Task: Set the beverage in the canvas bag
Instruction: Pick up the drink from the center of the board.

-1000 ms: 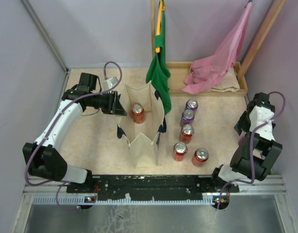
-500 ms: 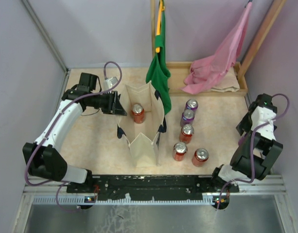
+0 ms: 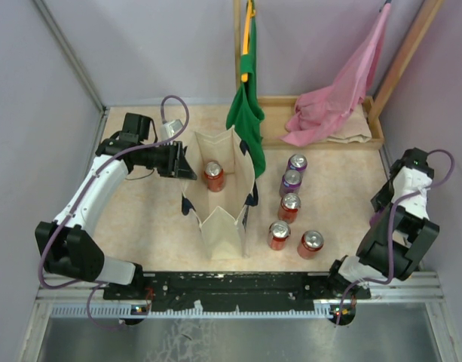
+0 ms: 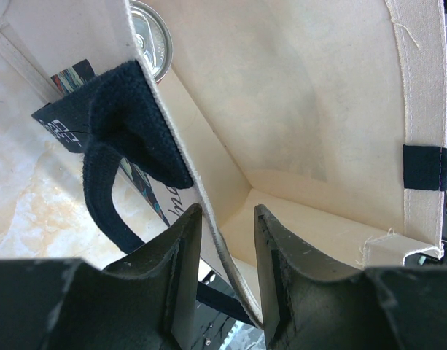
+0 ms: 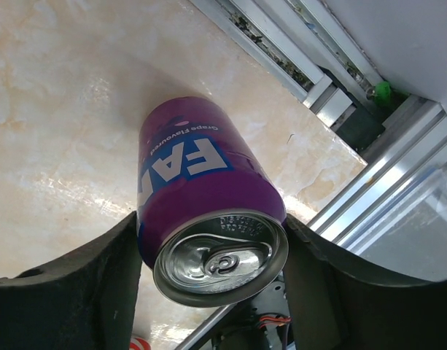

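While the left gripper (image 4: 227,219) fingers straddle the canvas bag's (image 3: 223,219) left wall, the step in hand is the grasp: the right gripper (image 5: 212,240) fingers appear closed on the purple can (image 5: 201,175) at the counter's (image 3: 148,219) right edge, well apart from the bag, so the next move likely calls for lifting it leftward over the bag's open mouth.

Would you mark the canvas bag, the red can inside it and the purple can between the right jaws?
canvas bag (image 3: 223,235): top external view, near wall.
red can (image 3: 214,170): top external view, lid.
purple can (image 5: 208,195): right wrist view, side wall.
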`<state>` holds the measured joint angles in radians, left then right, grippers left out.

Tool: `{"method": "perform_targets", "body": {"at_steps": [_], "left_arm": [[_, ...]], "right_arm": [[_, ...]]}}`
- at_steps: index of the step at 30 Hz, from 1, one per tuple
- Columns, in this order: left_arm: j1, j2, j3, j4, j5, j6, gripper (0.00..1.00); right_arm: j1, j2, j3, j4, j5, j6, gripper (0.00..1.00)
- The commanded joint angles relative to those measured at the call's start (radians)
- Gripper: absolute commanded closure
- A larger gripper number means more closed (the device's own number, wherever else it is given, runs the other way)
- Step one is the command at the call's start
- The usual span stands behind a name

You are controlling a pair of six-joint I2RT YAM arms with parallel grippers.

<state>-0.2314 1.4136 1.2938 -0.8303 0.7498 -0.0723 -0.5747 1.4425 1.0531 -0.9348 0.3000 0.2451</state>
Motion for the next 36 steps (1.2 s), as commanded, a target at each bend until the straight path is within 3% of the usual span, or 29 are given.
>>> {"method": "perform_targets", "body": {"at_steps": [1, 6, 10, 27, 36], "left_arm": [[-0.006, -0.020, 0.022, 0.030, 0.013, 0.000, 0.59], [-0.006, -0.019, 0.019, 0.029, 0.013, 0.000, 0.60], [-0.008, -0.015, 0.019, 0.030, 0.014, -0.001, 0.60], [-0.014, -0.014, 0.013, 0.031, 0.008, -0.005, 0.60], [-0.019, -0.021, 0.010, 0.037, -0.002, -0.007, 0.60]], "right_arm": [[-0.019, 0.004, -0.010, 0.022, -0.034, 0.005, 0.46], [-0.020, 0.007, -0.012, 0.021, -0.071, 0.006, 0.83], [-0.020, 0.003, -0.004, 0.010, -0.110, 0.000, 1.00], [-0.017, -0.122, 0.058, -0.071, -0.316, -0.002, 1.00], [0.038, -0.155, 0.247, -0.163, -0.430, 0.042, 1.00]]}}
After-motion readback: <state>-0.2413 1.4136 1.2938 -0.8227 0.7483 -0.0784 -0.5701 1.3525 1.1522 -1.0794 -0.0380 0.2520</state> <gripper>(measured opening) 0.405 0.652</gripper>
